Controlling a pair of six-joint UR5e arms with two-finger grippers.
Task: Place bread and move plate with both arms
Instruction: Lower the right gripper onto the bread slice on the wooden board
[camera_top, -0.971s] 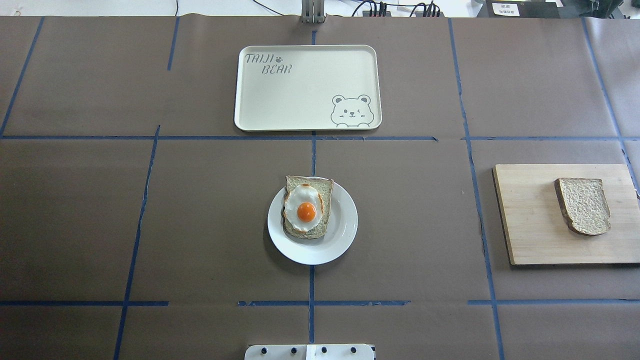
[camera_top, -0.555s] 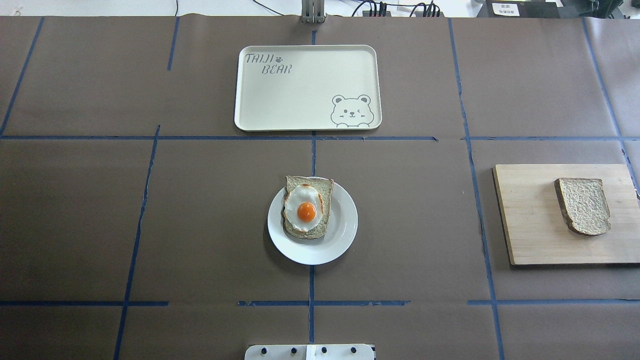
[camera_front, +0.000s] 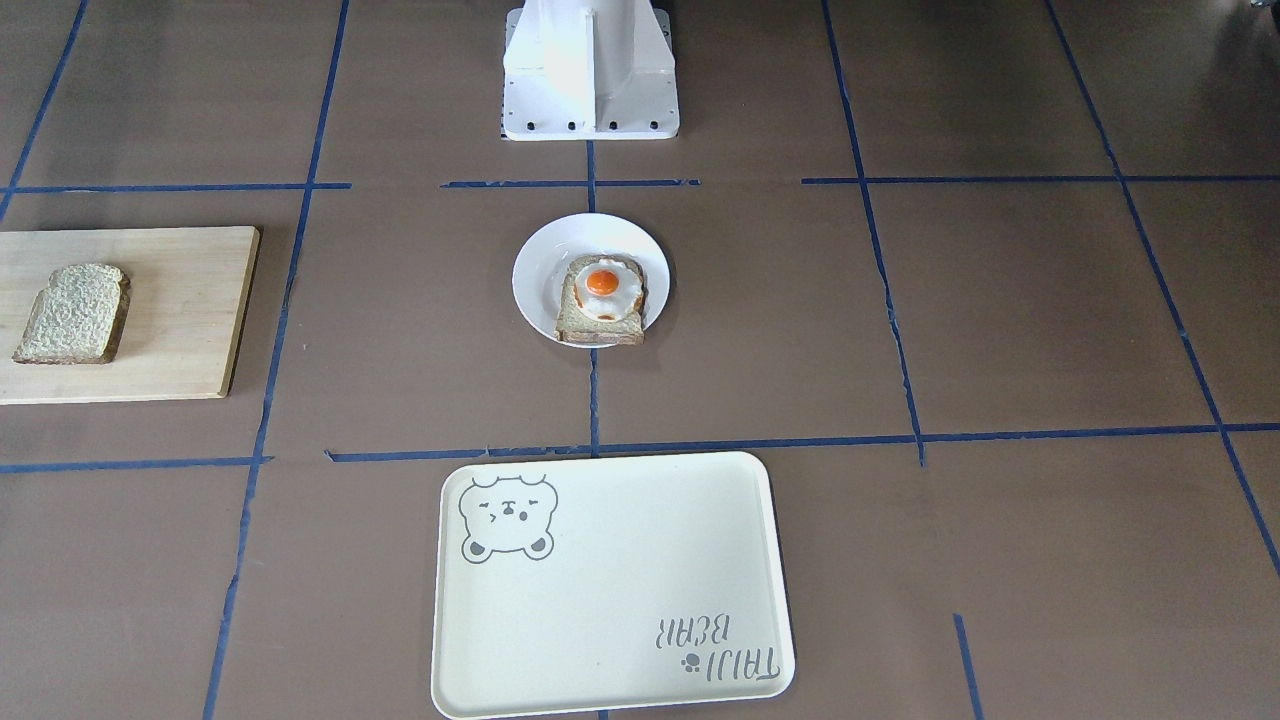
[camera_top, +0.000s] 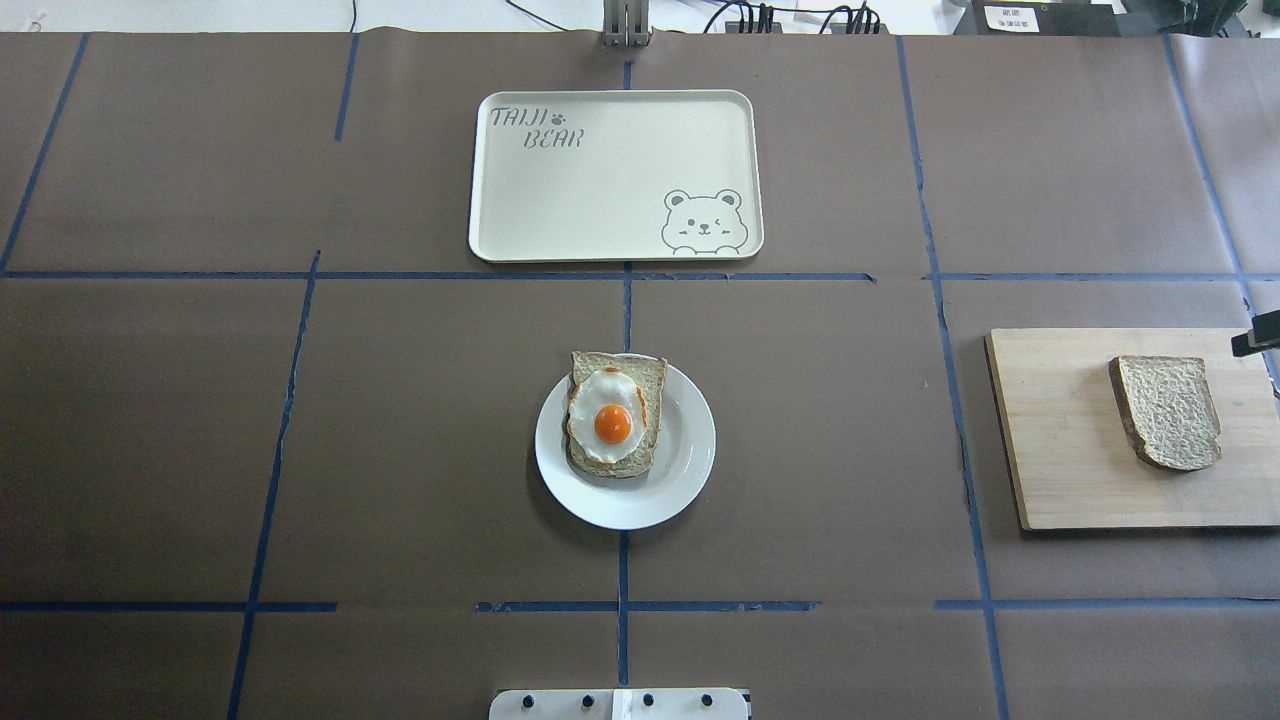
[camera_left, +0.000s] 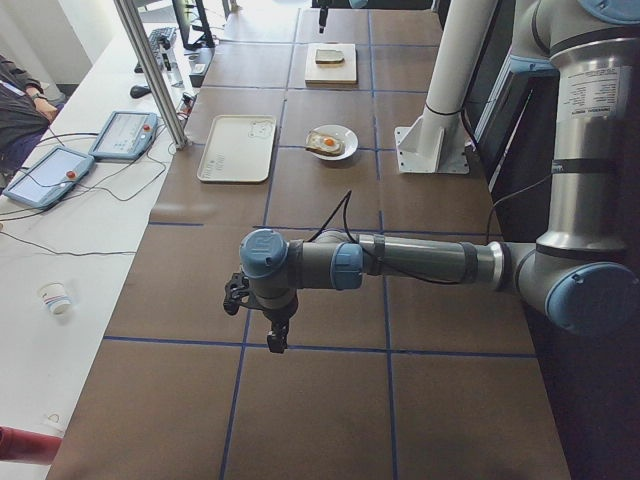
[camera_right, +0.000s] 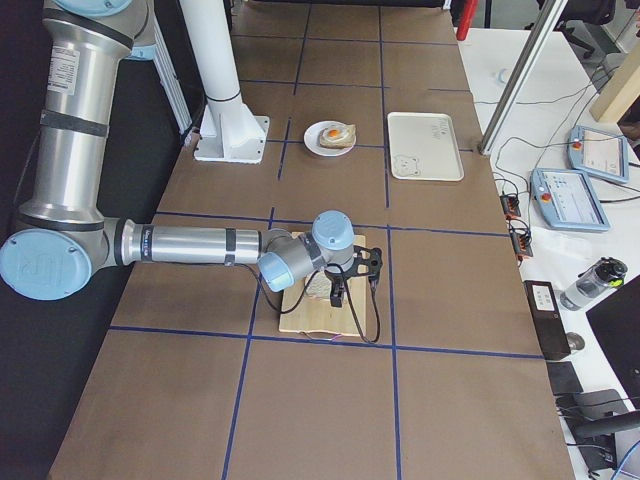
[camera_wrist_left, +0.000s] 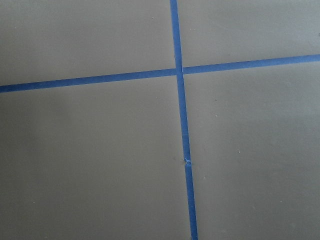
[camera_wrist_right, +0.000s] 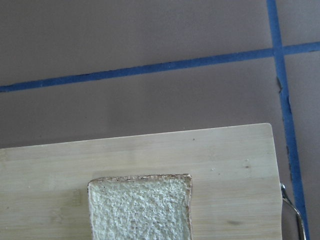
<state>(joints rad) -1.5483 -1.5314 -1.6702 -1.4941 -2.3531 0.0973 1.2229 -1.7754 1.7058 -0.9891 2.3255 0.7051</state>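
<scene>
Overhead exterior shows you the bread on the wooden board, far right; the plate sits centred on the desk (egg toast aboard). Whether right tool or left tool is clenched, you cannot tell.

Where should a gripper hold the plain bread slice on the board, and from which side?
Likely best: come straight down and pinch the bread across its two straight side crusts; it lies flat on the board, and those edges run roughly parallel.
</scene>
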